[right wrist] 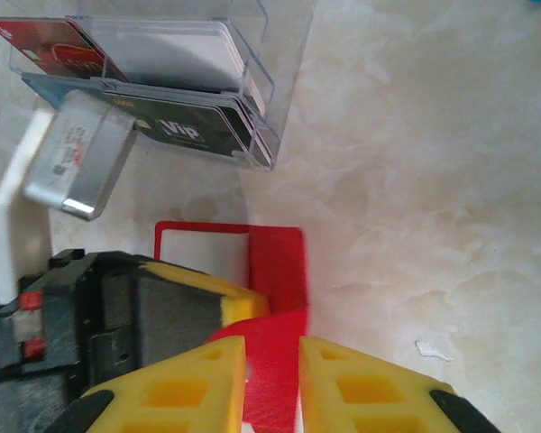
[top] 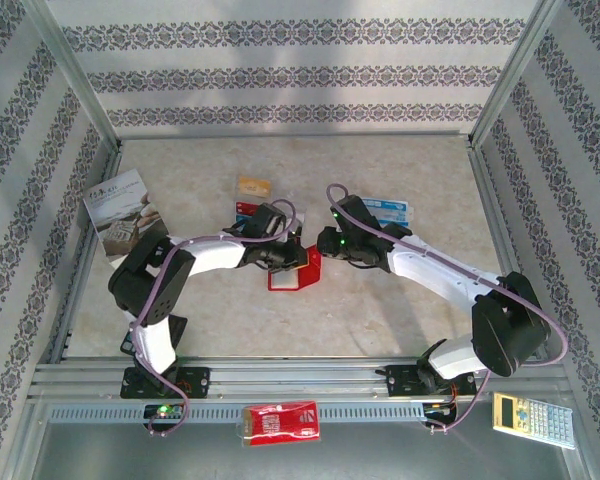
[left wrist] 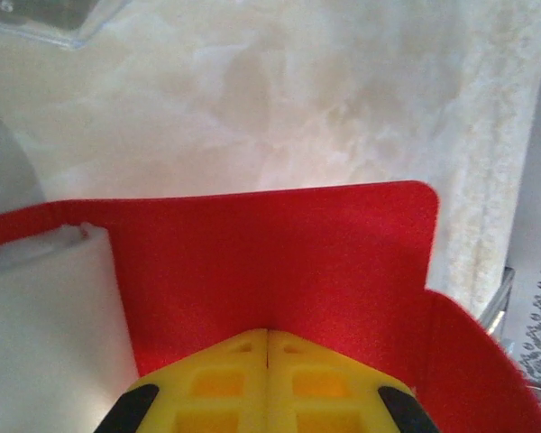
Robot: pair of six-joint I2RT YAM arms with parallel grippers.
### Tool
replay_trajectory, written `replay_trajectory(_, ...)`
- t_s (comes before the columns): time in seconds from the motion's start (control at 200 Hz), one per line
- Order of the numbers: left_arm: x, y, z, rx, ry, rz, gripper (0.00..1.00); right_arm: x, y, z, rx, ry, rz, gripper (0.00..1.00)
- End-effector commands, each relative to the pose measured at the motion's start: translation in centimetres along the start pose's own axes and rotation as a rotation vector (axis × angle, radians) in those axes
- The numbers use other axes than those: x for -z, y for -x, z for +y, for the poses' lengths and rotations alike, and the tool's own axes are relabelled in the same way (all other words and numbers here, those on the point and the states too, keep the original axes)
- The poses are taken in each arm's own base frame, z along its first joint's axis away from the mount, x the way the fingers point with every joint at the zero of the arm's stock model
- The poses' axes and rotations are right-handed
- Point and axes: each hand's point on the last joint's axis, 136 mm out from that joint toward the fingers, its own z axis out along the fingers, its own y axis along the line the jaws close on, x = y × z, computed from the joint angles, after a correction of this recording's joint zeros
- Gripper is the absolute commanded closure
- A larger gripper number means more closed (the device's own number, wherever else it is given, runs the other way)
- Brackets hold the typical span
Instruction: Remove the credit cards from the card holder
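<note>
Now both hands meet at the card holder, mid-table.
Left hand [left wrist: 267, 347] is clamped shut on the red card holder [left wrist: 279, 262]; right hand [right wrist: 270, 361], narrow, straddles its opposite flap; credit cards [top: 388, 209] lie beyond, toward the far edge.

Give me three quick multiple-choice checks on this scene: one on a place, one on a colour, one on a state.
1. Where does the card holder lie?
A) in the middle, between both arms' grippers
B) in the far left corner
C) in the near right corner

2. What colour is the card holder?
A) blue
B) red
C) grey

3. How do the left gripper fingers stand?
A) wide apart
B) pressed together
C) bent sideways

Answers:
1 A: the top view shows it between the left gripper and the right gripper.
2 B: its flaps are red in both wrist views.
3 B: the left wrist view shows the yellow fingers meeting.
</note>
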Motion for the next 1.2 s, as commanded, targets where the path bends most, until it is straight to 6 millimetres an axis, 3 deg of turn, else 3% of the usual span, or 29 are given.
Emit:
replay_trajectory(0.0,-0.7,-0.5,0.7,-0.016,0.055,0.018,1.00,-0.2,-0.4,-0.3,-0.037,0.011,0.005,0.77)
replay_trajectory(0.395,-1.4,-1.4,2.3,-0.010,0.129,0.052,1.00,-4.5,-3.2,-1.3,-0.101,0.005,0.134,0.82)
replay_trajectory(0.575,0.3,-1.1,1.3,-0.022,0.124,0.009,1.00,-6.4,-4.5,-3.8,-0.144,-0.056,0.166,0.84)
replay_trajectory(0.754,3.4,-0.8,1.1,-0.005,0.148,-0.063,1.00,-8.2,-6.1,-5.6,-0.160,-0.095,0.208,0.84)
replay_trajectory(1.034,7.5,-1.1,4.6,0.077,0.240,-0.147,0.75,-9.7,-7.1,-6.6,-0.163,-0.119,0.236,0.85)
replay_trajectory(1.199,7.9,-1.2,5.9,0.111,0.255,-0.151,0.67,-10.0,-7.3,-6.8,-0.158,-0.124,0.245,0.85)
